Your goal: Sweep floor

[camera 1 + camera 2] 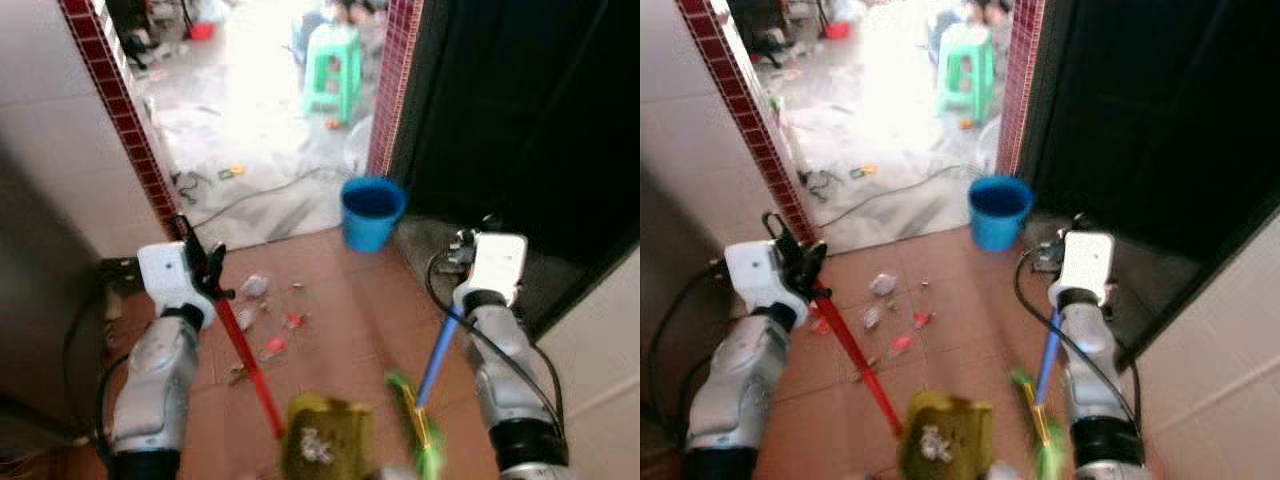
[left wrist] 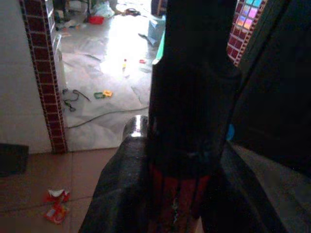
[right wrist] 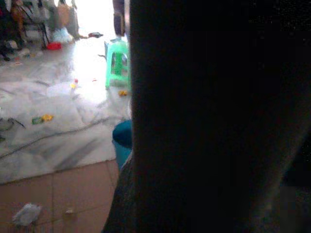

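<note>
A red-tiled doorway edge (image 1: pixel 120 110) and a dark wall flank the open tile floor (image 1: pixel 340 300), where the left gripper (image 1: pixel 205 265) clamps the dustpan's red handle (image 1: pixel 250 370) and the right gripper (image 1: pixel 462 300), fingers unclear, meets the broom's blue handle (image 1: pixel 437 362) near scattered litter (image 1: pixel 270 315).

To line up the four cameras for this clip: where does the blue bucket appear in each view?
Left eye view: blue bucket at upper centre, at the edge of the brown tiles.
Right eye view: just above centre.
Left wrist view: a blue sliver beside the dark end effector; probably the bucket.
Right wrist view: partly hidden behind the dark end effector, left of centre.
Shared landmark: the green stool beyond it.
</note>
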Controlling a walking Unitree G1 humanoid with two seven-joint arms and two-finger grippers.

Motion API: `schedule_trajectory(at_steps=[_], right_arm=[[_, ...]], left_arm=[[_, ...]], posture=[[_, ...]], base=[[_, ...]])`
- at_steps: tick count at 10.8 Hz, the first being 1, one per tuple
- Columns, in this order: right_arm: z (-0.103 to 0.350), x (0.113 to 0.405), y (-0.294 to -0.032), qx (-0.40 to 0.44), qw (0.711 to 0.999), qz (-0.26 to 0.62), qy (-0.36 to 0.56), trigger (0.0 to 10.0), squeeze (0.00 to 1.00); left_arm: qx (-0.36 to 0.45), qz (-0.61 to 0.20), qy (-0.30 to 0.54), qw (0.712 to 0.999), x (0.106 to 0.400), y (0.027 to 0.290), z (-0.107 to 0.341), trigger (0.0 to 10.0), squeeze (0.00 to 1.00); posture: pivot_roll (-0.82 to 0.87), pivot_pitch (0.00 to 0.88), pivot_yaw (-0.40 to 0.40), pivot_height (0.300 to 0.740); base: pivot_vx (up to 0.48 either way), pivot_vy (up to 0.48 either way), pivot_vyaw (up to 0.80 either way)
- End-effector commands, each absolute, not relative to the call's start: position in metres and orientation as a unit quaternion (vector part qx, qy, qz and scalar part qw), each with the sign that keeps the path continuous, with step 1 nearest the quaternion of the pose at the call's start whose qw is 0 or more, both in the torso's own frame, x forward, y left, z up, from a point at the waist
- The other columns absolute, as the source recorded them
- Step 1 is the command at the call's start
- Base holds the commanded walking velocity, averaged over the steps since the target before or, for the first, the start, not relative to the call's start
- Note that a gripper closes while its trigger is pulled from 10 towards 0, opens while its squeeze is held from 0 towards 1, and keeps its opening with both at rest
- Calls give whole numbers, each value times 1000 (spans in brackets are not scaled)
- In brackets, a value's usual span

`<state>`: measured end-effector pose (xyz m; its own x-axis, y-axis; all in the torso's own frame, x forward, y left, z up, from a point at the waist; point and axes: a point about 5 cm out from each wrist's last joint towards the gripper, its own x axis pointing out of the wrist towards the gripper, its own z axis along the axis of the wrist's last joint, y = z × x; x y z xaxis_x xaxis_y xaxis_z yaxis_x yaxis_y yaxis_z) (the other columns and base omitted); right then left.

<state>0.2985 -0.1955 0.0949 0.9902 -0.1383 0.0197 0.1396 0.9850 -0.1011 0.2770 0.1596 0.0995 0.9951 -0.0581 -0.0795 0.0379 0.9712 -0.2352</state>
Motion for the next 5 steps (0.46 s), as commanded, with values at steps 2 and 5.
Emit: schedule_trajectory(at_steps=[2,5], right_arm=[[98,302,-193,-56,997,-58,-10,10000,0],[94,298,-197,-60,996,-58,-2,10000,0]], left_arm=[[-161,-7,8,987,282,161,111,10000,0],[-170,47,-23,984,281,179,119,10000,0]], posture=[[-101,0,34,740],[-95,0,22,740]], base=[[0,0,0],[0,0,0]])
